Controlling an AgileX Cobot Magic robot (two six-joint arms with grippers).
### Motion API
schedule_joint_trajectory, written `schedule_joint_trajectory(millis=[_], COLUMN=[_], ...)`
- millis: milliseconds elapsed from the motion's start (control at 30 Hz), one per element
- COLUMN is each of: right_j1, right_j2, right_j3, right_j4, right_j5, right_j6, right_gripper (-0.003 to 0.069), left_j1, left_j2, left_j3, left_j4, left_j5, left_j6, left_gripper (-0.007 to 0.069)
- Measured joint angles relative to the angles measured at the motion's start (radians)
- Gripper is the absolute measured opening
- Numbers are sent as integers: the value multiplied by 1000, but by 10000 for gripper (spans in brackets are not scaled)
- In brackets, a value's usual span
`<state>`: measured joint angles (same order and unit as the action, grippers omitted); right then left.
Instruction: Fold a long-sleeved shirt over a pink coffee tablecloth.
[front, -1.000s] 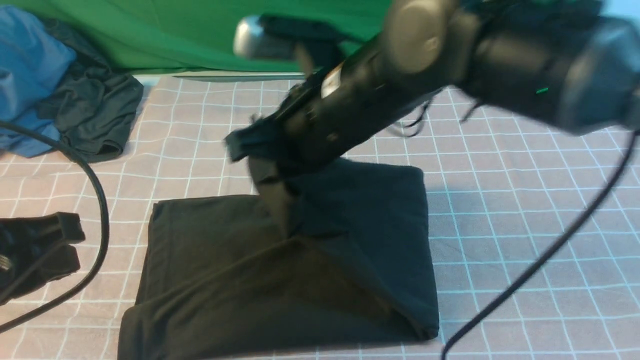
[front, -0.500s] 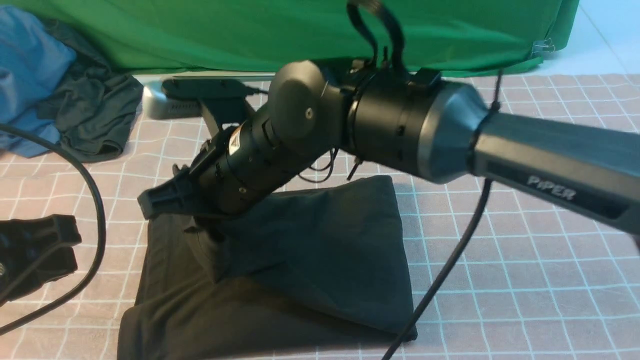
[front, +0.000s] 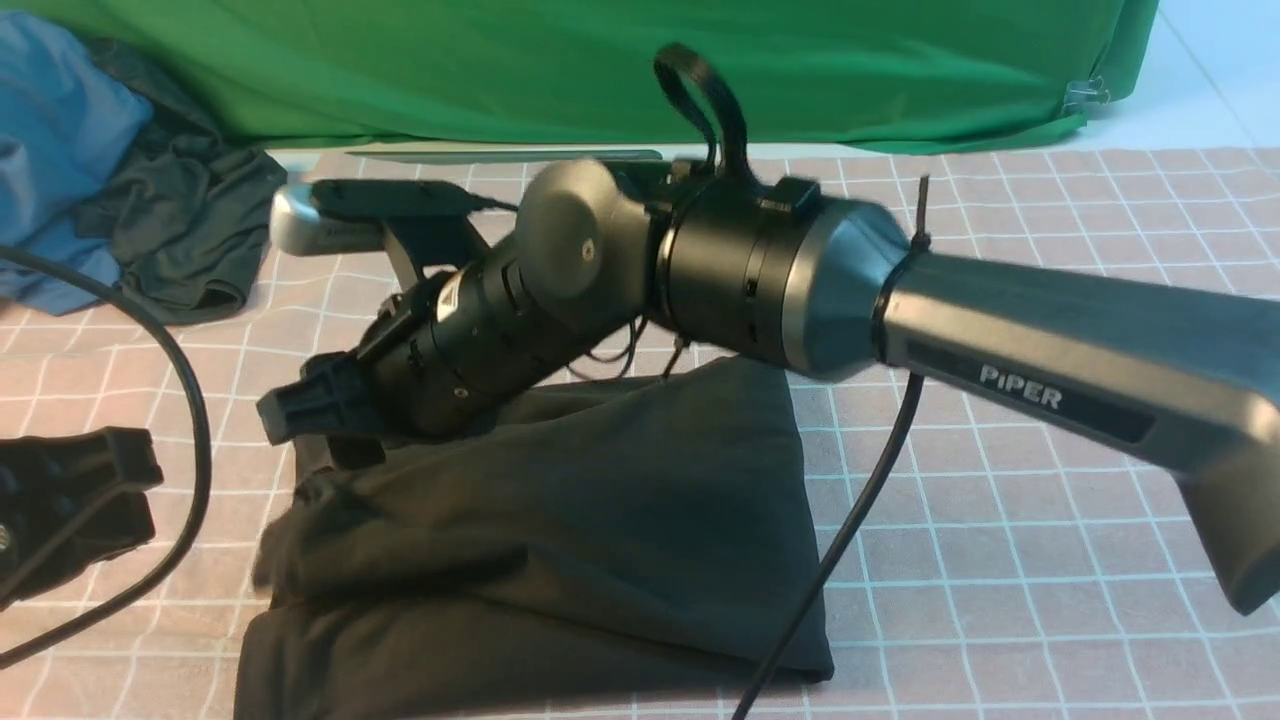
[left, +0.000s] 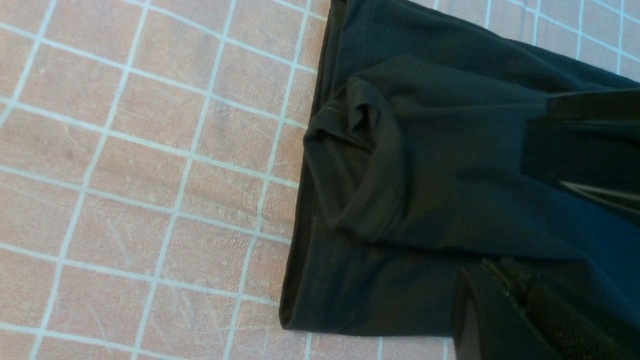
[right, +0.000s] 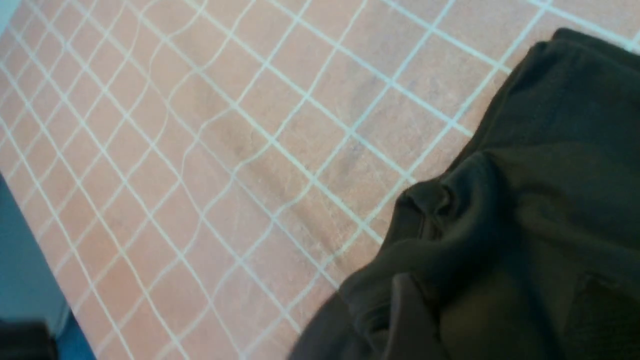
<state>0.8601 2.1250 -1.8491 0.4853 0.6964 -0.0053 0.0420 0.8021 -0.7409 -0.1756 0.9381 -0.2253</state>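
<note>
Two arms show in the front view. The right arm (front: 1050, 340) reaches in from the right, across the shirt (front: 600, 520). Its gripper (front: 300, 415) sits at the shirt's far left corner, just above the fabric. This gripper's jaws stand apart: both fingertips show. The shirt lies folded into a rough rectangle near the middle of the tablecloth (front: 1050, 560). A loose upper layer drapes from its far right side toward its left edge. The left gripper (front: 150, 490) is at the left border, beside the shirt and clear of it, with jaws together and holding nothing. A cable (front: 195, 420) arcs around it. A blue cloth (front: 60, 120) and a dark garment (front: 190, 230) lie at the far left corner. Green fabric (front: 500, 70) hangs behind.

Left wrist view: one edge of the shirt (left: 425, 200) lies on the tablecloth (left: 150, 175), with a bunched, rolled fold on top. Dark fingers (left: 505, 320) show at the picture's border, in front of the shirt.

Right wrist view: a crumpled corner of the shirt (right: 525, 225) lies on the tablecloth (right: 225, 150), hem turned up. The jaws stand apart here too.
</note>
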Motion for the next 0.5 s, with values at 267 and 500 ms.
schedule_joint_trajectory(millis=[267,500], right_j1=[-56,-74], right_j2=[-26,-7], right_j3=[-92,-42], right_j4=[-261,-315], right_j5=[361,449], right_j6=[-45,-51], right_gripper=[83,40], left_j1=[0,0], left_j2=[7,97], left_j3=[0,0], left_j4=[-44,-159], left_j5=[17,14], left_j6=[7,72], left_gripper=[13,13])
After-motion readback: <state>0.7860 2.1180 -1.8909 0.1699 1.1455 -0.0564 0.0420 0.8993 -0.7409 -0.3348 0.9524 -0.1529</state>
